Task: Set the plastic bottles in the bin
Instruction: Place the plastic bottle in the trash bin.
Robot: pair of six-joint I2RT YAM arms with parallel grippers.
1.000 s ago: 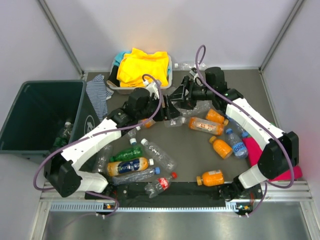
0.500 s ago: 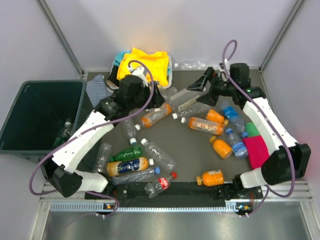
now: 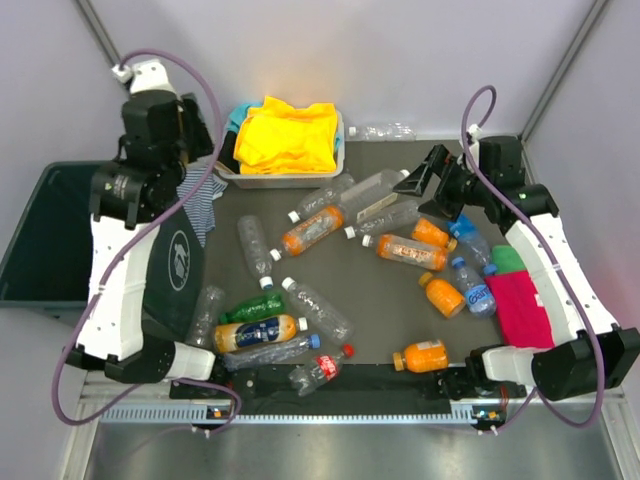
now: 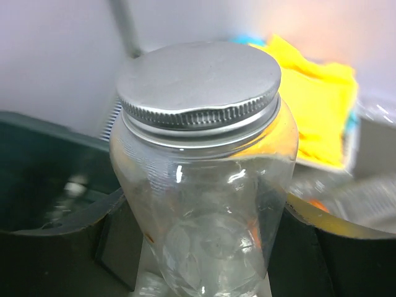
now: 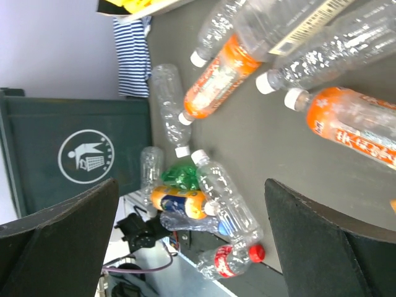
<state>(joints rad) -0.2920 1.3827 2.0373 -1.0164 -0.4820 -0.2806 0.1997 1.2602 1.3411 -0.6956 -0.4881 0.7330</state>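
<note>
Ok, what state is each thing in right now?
Left gripper: shut on clear plastic bottle with grey screw cap.
Right gripper: open, empty.
Large dark green plastic bin: upright, open-topped.
Loose plastic bottles: lying on their sides.
Shallow white tray: heaped with yellow cloth.

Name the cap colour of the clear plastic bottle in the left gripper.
Silver cap on the clear plastic bottle; best in left wrist view.

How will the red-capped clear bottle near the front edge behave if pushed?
The red-capped bottle looks empty, so it is probably light and skittish. Its creased wall suggests it would dent when squeezed. Lying on its side, it may roll, though unevenly.
</note>
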